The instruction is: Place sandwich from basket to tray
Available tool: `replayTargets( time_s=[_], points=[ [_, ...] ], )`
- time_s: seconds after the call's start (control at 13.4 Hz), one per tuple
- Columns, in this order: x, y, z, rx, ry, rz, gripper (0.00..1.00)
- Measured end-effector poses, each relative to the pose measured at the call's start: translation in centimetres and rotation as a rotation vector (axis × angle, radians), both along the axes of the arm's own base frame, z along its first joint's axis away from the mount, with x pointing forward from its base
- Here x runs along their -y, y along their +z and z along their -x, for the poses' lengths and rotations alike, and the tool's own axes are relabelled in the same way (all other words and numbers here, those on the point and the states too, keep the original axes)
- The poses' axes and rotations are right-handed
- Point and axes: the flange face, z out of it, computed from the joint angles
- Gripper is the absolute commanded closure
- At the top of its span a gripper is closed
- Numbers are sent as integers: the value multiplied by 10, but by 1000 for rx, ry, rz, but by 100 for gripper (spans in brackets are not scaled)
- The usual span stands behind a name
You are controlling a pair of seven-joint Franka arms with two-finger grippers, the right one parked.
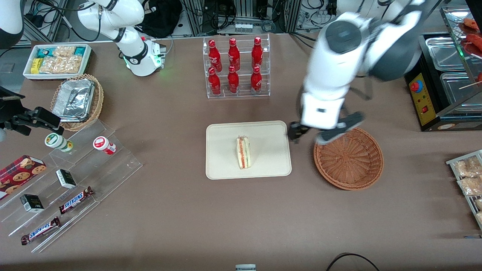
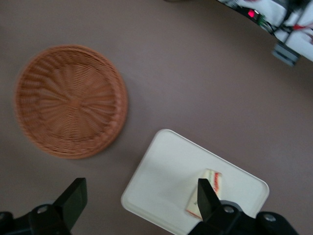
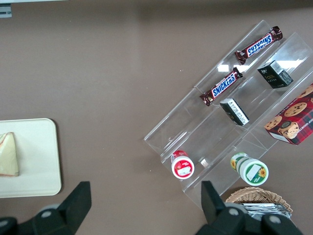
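We see a brown table [image 1: 180, 210] with racks of cables and equipment at its edge farthest from the front camera. On the clear stepped display [image 1: 71, 188] toward the parked arm's end, two bars read "SNICKERS" [image 1: 76, 200]; beside them stand small dark boxes [image 1: 66, 178] and a red cookie box [image 1: 20, 171] whose print we cannot read. Six red bottles [image 1: 234, 67] fill an acrylic rack; their script is too small to read.

We find the sandwich [image 1: 243, 152] lying on the tray [image 1: 222, 165], near its middle. Its long axis runs toward and away from the front camera, with the filling layers showing as stripes along that axis. The basket [image 1: 348, 158] sits just beside the tray, toward the working arm's end, and holds nothing.

The gripper [image 1: 312, 133] hangs above the table over the gap between tray and basket. Its fingers [image 2: 73, 198] stand wide apart and grip nothing.
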Motion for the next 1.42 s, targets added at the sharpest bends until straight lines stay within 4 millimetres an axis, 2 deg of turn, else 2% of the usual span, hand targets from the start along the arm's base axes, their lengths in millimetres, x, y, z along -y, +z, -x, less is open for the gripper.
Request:
replayTargets(
  time_s=[0.15, 0.45, 0.67, 0.82, 1.12, 1.42],
  points=[
    [-53, 22, 11, -110, -75, -11, 0],
    [-160, 46, 24, -224, -250, 15, 0],
    [-218, 61, 45, -240, -339, 10, 0],
    [-232, 70, 51, -224, -394, 4, 0],
    [-215, 74, 41, -142, -446, -13, 0],
    [-226, 81, 32, -65, -429, -14, 0]
  ],
)
